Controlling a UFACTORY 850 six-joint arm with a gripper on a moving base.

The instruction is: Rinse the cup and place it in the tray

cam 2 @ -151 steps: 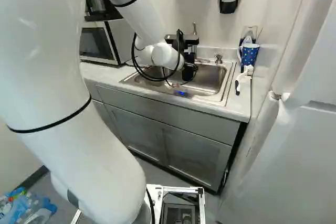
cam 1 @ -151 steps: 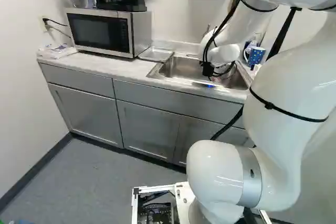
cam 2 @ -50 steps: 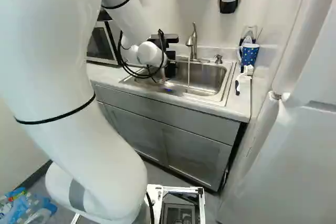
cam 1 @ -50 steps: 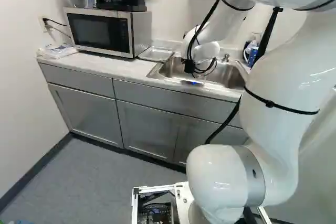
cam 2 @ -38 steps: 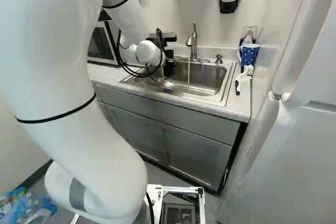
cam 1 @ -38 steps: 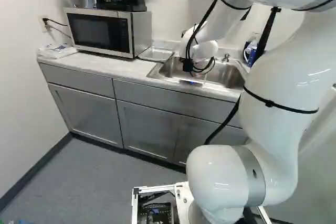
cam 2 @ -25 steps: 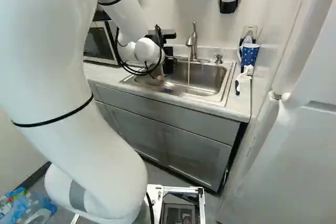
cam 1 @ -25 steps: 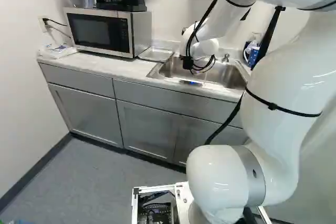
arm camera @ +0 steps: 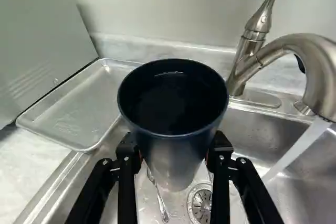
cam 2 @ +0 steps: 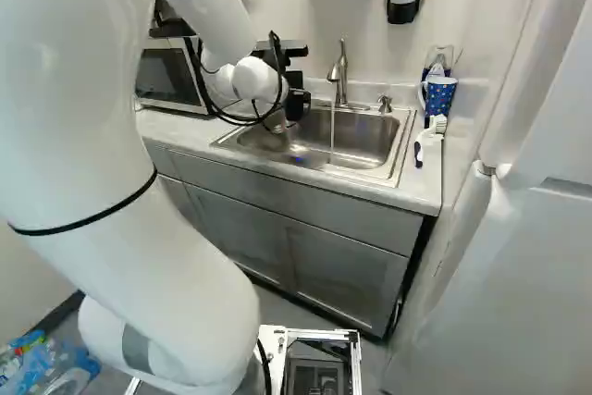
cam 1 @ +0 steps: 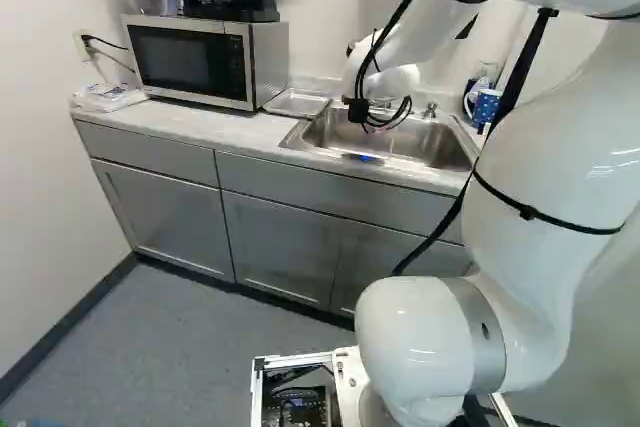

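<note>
Black gripper (cam 2: 297, 104) clasps a dark cup (arm camera: 172, 129) — over the sink (cam 2: 365, 141), near running water (arm camera: 296, 150).

Glossy white arm (cam 1: 530, 297), smooth and rounded, beside a silvery-white frame (cam 1: 285, 360); inside the frame, a dark circuit board (cam 1: 296, 405). Right of the frame in the left base view, a grey band (cam 1: 482, 337); well above it, thin black ties (cam 1: 590, 229) and looping black cables (cam 1: 388, 31). Beyond, a black gripper (cam 2: 298, 104): angular fingers (arm camera: 126, 192), small silvery screws (arm camera: 126, 158), slivers of orange pad.
</note>
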